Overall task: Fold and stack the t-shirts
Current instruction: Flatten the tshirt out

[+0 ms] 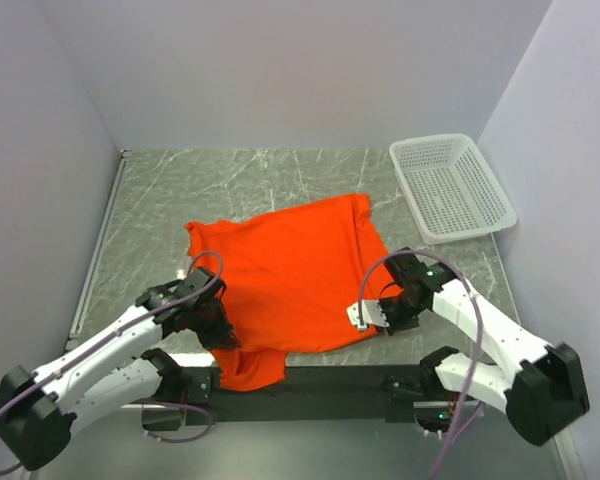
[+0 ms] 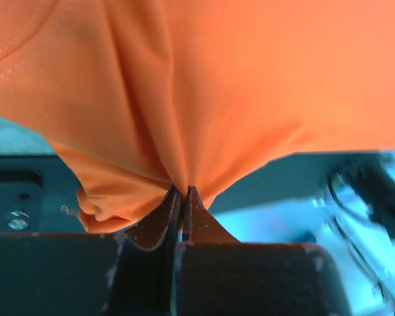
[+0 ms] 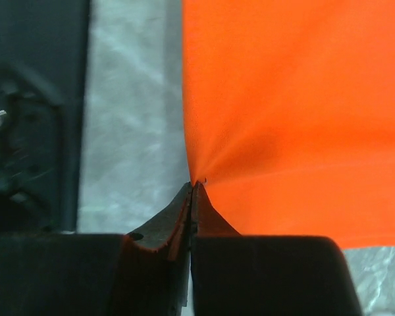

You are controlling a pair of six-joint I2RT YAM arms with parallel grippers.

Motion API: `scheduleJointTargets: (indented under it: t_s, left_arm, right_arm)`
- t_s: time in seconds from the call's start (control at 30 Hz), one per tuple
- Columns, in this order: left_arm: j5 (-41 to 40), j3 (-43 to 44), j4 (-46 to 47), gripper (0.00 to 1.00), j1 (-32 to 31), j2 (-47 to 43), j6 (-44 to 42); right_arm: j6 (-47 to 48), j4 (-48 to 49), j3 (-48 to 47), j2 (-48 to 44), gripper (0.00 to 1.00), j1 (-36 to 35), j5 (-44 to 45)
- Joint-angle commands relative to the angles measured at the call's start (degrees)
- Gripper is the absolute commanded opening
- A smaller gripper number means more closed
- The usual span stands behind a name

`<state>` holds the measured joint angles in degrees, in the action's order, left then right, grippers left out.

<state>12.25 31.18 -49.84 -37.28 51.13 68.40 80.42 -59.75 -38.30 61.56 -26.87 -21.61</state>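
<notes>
So the shirt is lying mostly flat in the middle of the table. It's bright orange-red and sits a bit skewed. At the near left, one flap spills past the table's near edge onto the black rail between the two arm bases. There's some rumpling along the left side, and the rest looks pretty smooth.

The left gripper is at the shirt's near-left edge with its jaws pressed together on a pinch of cloth. In its wrist view the fabric bunches into folds right at the tips and drapes up and away from there, so that bit looks lifted off the surface.

The right gripper is at the near-right edge, jaws also squeezed together, nipping just the very edge of the shirt. Its wrist view shows creases fanning out from the tips, with the cloth lying on the marble top.

A white mesh basket sits at the far right corner, close to the shirt's far-right corner but not touching it. Purple cables loop over both arms.
</notes>
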Motion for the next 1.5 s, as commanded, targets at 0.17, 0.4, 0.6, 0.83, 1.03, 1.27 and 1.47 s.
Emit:
scheduleJointTargets:
  t_s: [0.17,0.4,0.6,0.83,1.03,1.27,1.47]
  left_arm:
    - [6.39,4.48,-0.69,0.41,-1.13,-7.8,-1.68]
    - [-12.06,20.66,1.06,0.78,-0.61,-2.98,-10.65]
    - [-18.5,23.67,12.8,0.81,12.11,5.46,-17.68]
    - [-12.26,18.84,24.25,0.76,33.66,11.79,-21.2]
    - [-7.69,17.25,31.03,0.74,41.67,23.37,-19.45]
    - [-6.62,23.47,35.34,0.72,42.46,35.34,-17.95]
    - [-8.38,29.72,33.32,0.72,42.46,42.73,-18.39]
  right_arm:
    - [-9.2,1.54,-4.38,-5.31,0.45,-0.11,-0.98]
    - [-41.77,25.79,-16.44,3.2,0.48,2.96,-1.34]
    - [-66.24,37.69,-28.73,22.96,0.48,3.67,2.88]
    - [-68.57,33.3,-38.34,35.91,0.47,6.22,-3.17]
    - [-66.01,32.85,-36.15,34.95,0.47,10.08,-8.71]
    - [-65.66,33.38,-34.3,33.54,0.47,11.58,-11.18]
    - [-65.31,33.47,-33.33,33.01,0.47,11.49,-11.88]
